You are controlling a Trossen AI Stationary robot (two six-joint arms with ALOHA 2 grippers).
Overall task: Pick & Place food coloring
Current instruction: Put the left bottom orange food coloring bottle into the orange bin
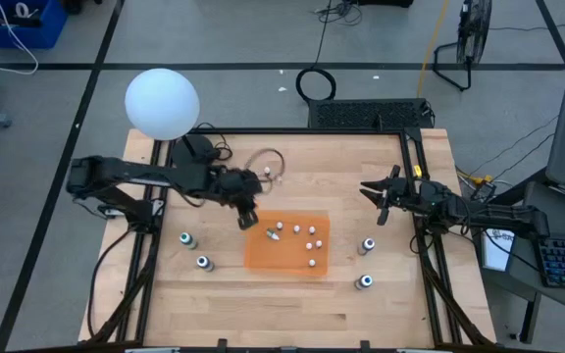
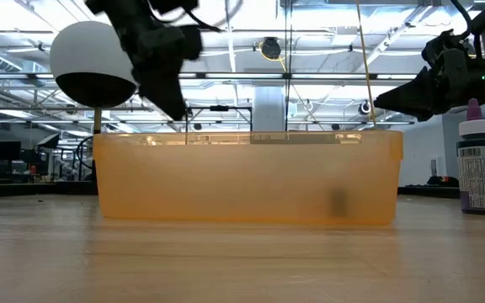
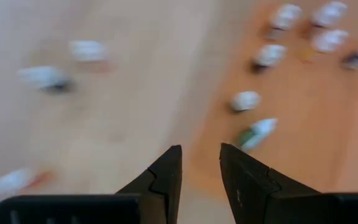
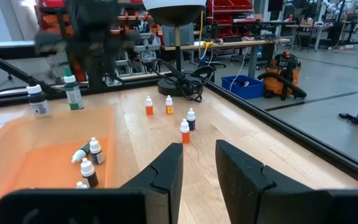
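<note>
Fingers (image 3: 166, 177) of your left gripper (image 1: 247, 218) slightly parted, empty, over orange tray (image 1: 287, 257) edge; right gripper (image 1: 380, 199) likewise parted, empty, but over bare counter. Seven small bottles (image 1: 296, 231) inside; four larger ones (image 1: 368, 246) on counter (image 1: 292, 304). Labels unreadable.

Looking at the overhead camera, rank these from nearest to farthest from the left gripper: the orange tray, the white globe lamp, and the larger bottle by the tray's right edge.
In the high view, from the left gripper:
1. Orange tray, just below the gripper, at the table's middle.
2. White globe lamp, at the table's upper left corner.
3. Larger bottle, right of the tray, on the right arm's side.
</note>
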